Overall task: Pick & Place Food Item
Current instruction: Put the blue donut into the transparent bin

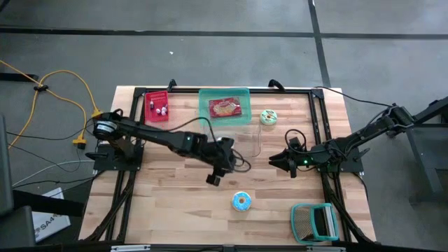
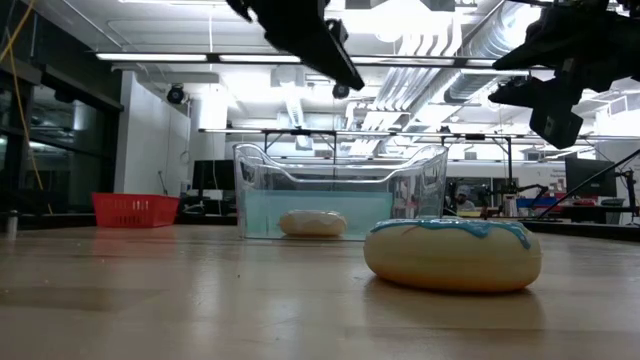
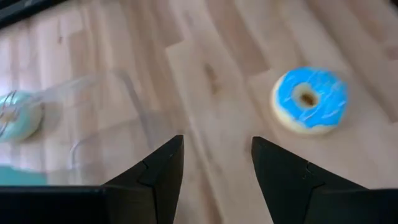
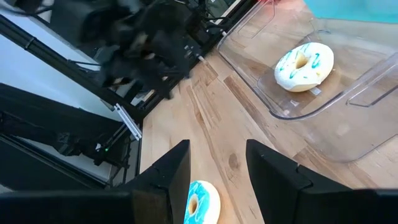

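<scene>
Left gripper [image 1: 214,179] hangs above the table [image 1: 168,210], fingers apart and empty, near the blue donut [image 1: 241,201] lying on the wood. Right gripper [image 1: 274,162] waits farther right, fingers apart, empty. Beyond, a clear bin [image 2: 340,190] holds a white donut [image 4: 304,66].

Wooden table [image 1: 175,210] bears donut [image 1: 241,201] (blue-iced), clear bin [image 1: 246,140]

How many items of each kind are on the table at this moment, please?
Donuts: 2, blue-iced donut and green-drizzled donut
Containers: 3, clear bin, teal tray and red basket
Red packet: 1
Teal brush-like tool: 1
Total: 7
</scene>
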You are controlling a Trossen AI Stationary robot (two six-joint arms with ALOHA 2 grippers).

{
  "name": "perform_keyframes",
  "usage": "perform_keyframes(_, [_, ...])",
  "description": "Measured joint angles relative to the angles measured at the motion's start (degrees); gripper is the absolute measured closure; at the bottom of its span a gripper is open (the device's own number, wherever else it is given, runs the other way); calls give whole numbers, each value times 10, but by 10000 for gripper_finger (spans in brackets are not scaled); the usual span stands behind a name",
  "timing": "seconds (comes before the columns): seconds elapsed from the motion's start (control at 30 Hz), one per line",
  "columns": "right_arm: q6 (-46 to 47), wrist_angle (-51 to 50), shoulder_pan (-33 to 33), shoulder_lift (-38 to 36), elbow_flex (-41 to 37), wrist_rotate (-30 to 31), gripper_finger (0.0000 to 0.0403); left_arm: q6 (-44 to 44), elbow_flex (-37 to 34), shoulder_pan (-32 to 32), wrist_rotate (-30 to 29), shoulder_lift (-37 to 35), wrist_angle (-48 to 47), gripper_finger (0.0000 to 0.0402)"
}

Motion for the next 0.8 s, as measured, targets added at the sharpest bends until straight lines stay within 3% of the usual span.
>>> perform_keyframes(0.8, [0, -5, 0, 0, 0, 0, 258, -50, 0, -168, -3, 25, 10, 220])
